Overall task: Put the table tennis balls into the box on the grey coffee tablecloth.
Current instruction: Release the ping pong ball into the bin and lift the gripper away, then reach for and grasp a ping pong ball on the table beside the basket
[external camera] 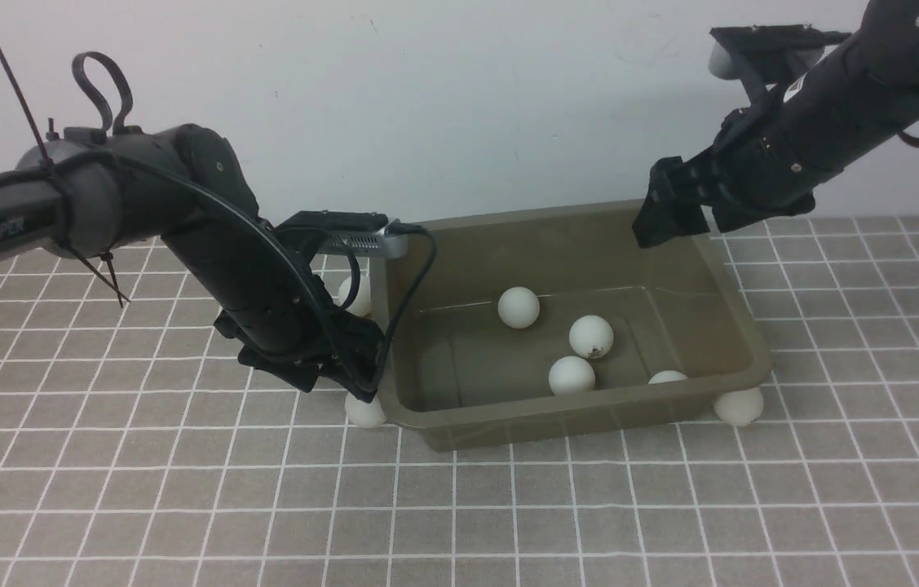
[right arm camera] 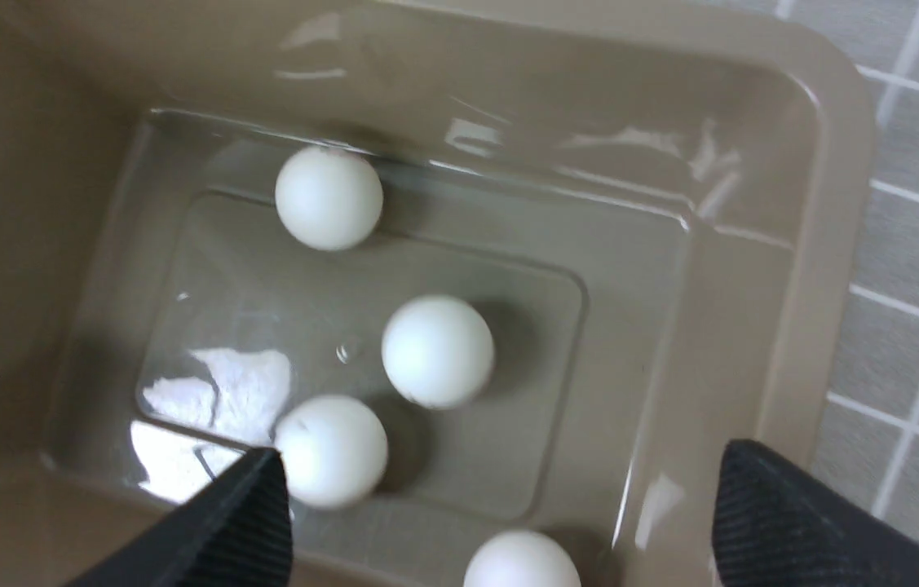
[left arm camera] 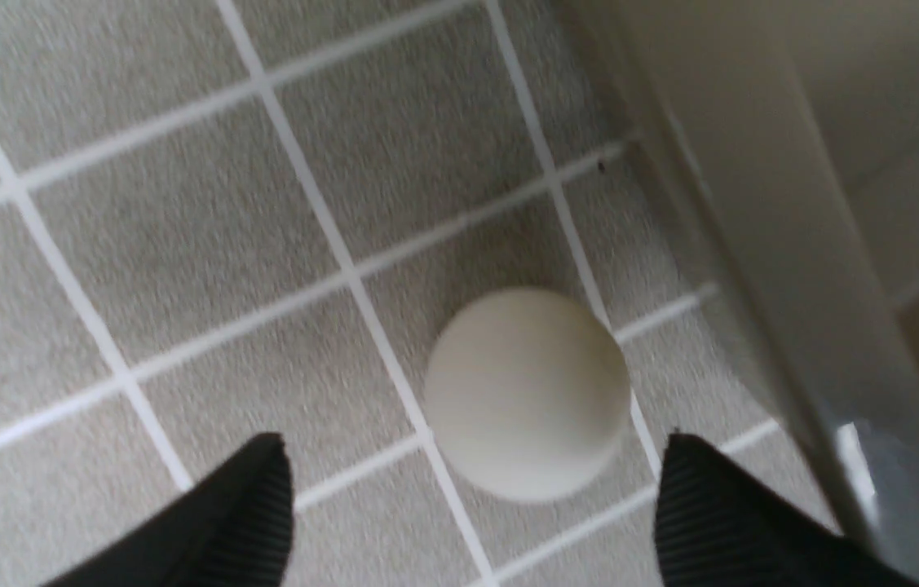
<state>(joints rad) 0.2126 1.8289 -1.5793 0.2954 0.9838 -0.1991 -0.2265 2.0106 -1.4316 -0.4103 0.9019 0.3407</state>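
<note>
- Olive box (external camera: 740,326): glossy plastic with rounded corners, on the grey, white-gridded cloth (external camera: 182,489).
- Seven matte white balls (external camera: 519,307): four inside the box, three on the cloth just beside its walls. One bears an unreadable dark mark.
- Claws: left claw (external camera: 345,377) spread over a corner ball (left arm camera: 526,391); right claw (external camera: 661,220) spread above the box.
- "PIPER" is printed on the left arm (external camera: 6,231).

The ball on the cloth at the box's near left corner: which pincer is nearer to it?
Left. The left pincer hangs open just above this ball; the right pincer is over the box's far right corner, open and empty.
</note>
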